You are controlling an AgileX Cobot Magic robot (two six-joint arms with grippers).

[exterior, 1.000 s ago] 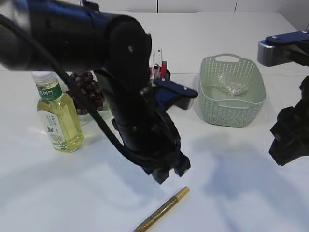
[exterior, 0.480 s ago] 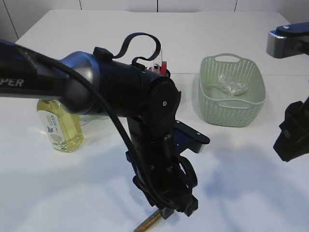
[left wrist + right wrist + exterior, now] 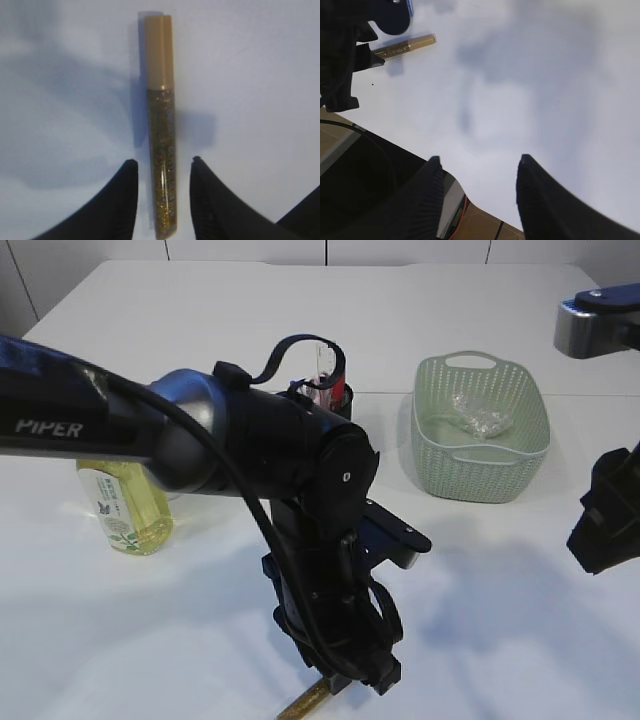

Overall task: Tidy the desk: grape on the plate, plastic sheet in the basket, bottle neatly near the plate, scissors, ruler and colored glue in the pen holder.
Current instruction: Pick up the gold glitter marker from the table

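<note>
The gold glitter glue tube (image 3: pixel 160 115) lies on the white table; its end shows under the left arm in the exterior view (image 3: pixel 305 702) and it also shows in the right wrist view (image 3: pixel 405 46). My left gripper (image 3: pixel 162 167) is open, its fingers on either side of the tube's lower end with gaps on both sides. It sits low at the front (image 3: pixel 360 675). My right gripper (image 3: pixel 477 165) is open and empty, raised at the right (image 3: pixel 605 525). The bottle (image 3: pixel 120 505) stands left. The pen holder (image 3: pixel 335 390) is partly hidden. The plastic sheet (image 3: pixel 478 418) lies in the basket (image 3: pixel 480 475). Grape and plate are hidden.
The left arm (image 3: pixel 250 450) covers the middle of the table. The table's front edge (image 3: pixel 470 200) shows in the right wrist view.
My left arm has dropped towards the front of the table and its gripper has come down over the glue tube. The right arm has barely moved.
</note>
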